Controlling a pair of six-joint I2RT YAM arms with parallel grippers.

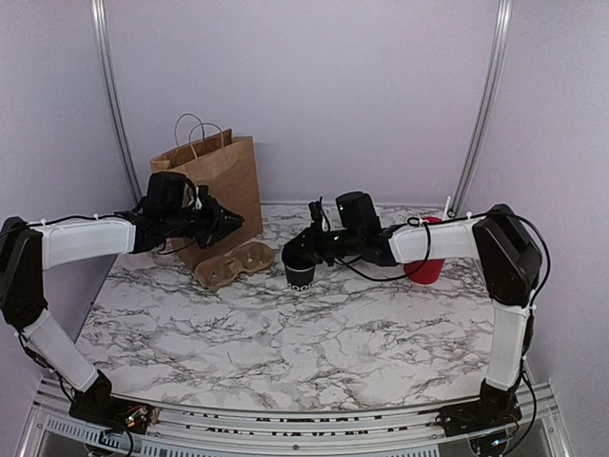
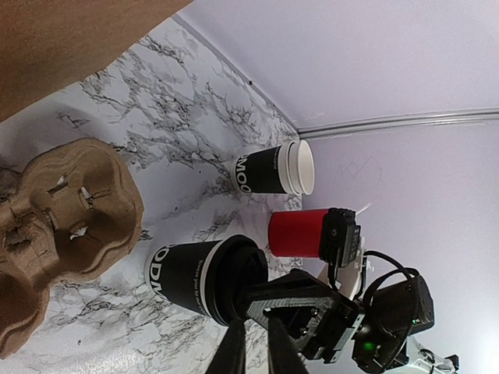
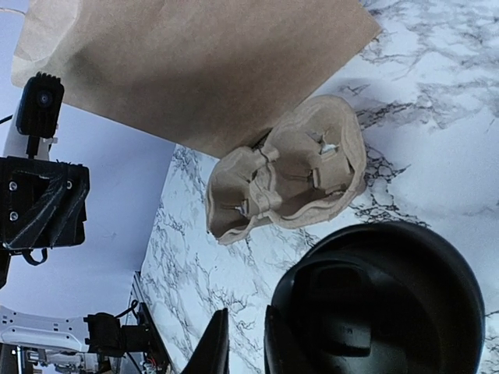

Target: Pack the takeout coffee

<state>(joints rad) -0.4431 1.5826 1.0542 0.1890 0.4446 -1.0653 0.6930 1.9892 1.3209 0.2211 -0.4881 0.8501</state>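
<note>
Hovering at the lid (image 3: 374,304), the right gripper (image 1: 299,255) is being held low over the cup (image 1: 303,277), jaws narrow; whether the rim is being pinched cannot be told. The cup is sitting upright on the table (image 1: 285,352), just beside the carrier (image 1: 233,264), probably for seating there. The left gripper (image 1: 228,227), nearly pressed together and empty, is being held by the bag (image 1: 214,181), likely to steady it.
</note>
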